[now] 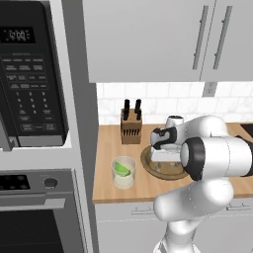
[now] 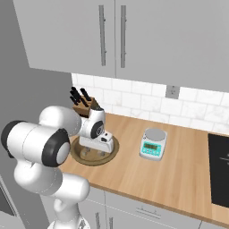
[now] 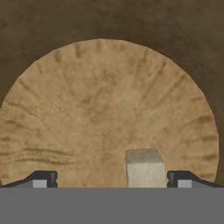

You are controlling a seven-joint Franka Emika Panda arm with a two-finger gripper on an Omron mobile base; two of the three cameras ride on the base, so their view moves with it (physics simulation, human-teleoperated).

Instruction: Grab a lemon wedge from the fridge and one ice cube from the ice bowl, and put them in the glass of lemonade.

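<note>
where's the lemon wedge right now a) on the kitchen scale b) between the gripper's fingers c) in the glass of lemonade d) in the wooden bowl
c, the green-yellow lemon wedge sits inside the glass of lemonade on the counter, while the open gripper is down over the wooden bowl with an ice cube between its fingertips.

No text is truly legible: the microwave (image 1: 30, 74) has a lit display with blurred digits and a keypad of unreadable button labels, and the kitchen scale (image 2: 153, 144) shows a small screen too tiny to read.
</note>
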